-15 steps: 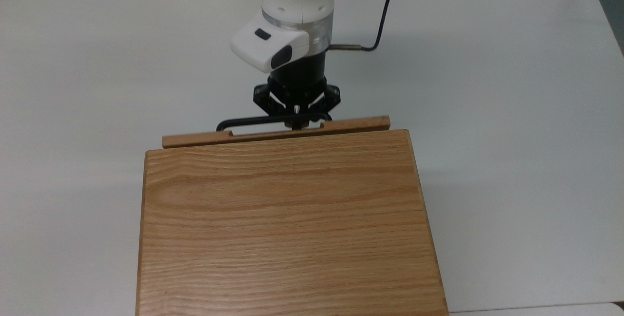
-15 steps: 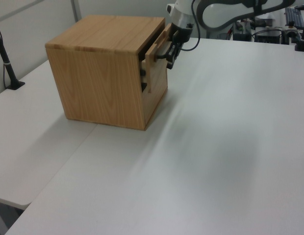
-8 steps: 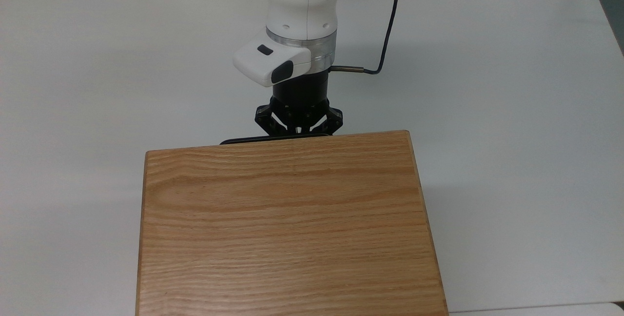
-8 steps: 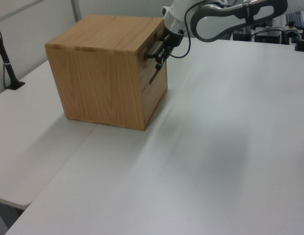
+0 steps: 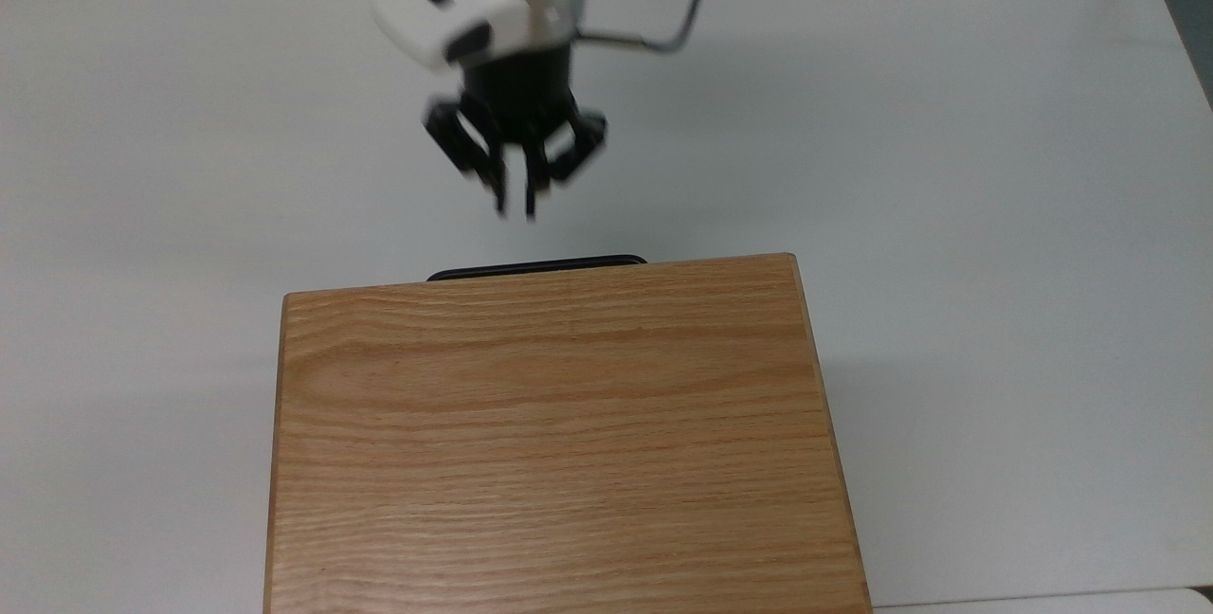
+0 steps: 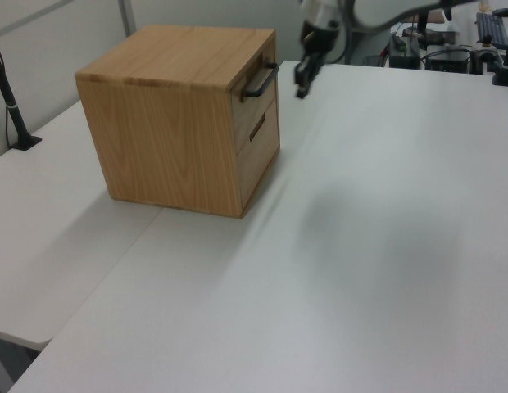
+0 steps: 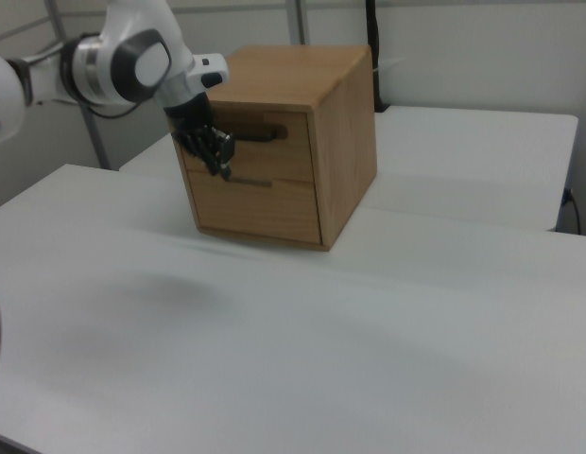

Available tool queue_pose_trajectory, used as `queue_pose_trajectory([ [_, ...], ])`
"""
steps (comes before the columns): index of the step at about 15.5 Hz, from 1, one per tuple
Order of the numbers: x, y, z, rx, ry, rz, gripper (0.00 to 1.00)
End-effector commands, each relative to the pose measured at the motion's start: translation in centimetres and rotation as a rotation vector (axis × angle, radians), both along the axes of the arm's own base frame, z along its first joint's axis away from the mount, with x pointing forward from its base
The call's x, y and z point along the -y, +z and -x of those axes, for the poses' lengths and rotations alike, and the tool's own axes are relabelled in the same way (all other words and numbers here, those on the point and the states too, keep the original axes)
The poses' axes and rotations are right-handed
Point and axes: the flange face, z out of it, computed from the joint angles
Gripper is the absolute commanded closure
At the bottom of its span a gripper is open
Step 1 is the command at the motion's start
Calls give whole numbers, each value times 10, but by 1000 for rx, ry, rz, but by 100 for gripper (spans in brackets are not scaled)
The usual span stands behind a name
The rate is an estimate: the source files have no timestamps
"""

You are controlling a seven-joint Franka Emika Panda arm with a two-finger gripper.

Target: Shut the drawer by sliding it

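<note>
One oak cabinet (image 5: 564, 439) fills the lower half of the top view, standing on the white counter (image 5: 948, 169). At its far edge, just the black bar handle (image 5: 536, 267) of the drawer pokes out past the cabinet top; the drawer front itself is hidden beneath. The end effector (image 5: 516, 202) hangs apart from the handle, further up the top view and blurred, with its fingers slightly parted and holding nothing.

From the left view, the drawer (image 6: 256, 99) sits flush in the cabinet's (image 6: 172, 123) front face, upper slot, handle (image 6: 260, 80) standing proud. The end effector (image 6: 301, 88) floats to the left view's right of the handle, clear of it.

From the right view, the drawer (image 7: 260, 142) again lies flush, and the end effector (image 7: 223, 170) hovers before the cabinet's (image 7: 345, 142) front, near the handle's (image 7: 260, 133) left end.
</note>
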Motion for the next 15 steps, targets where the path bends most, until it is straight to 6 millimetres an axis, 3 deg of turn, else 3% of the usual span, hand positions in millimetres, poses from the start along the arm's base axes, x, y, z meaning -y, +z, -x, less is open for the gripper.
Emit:
queue_pose_trajectory([
  [1, 24, 23, 62, -135, -10, -10, 0],
  [3, 37, 28, 79, -148, -25, -17, 0],
  [8, 38, 31, 100, -236, -14, -11, 0],
  [15, 40, 31, 98, -251, 14, -9, 0],
])
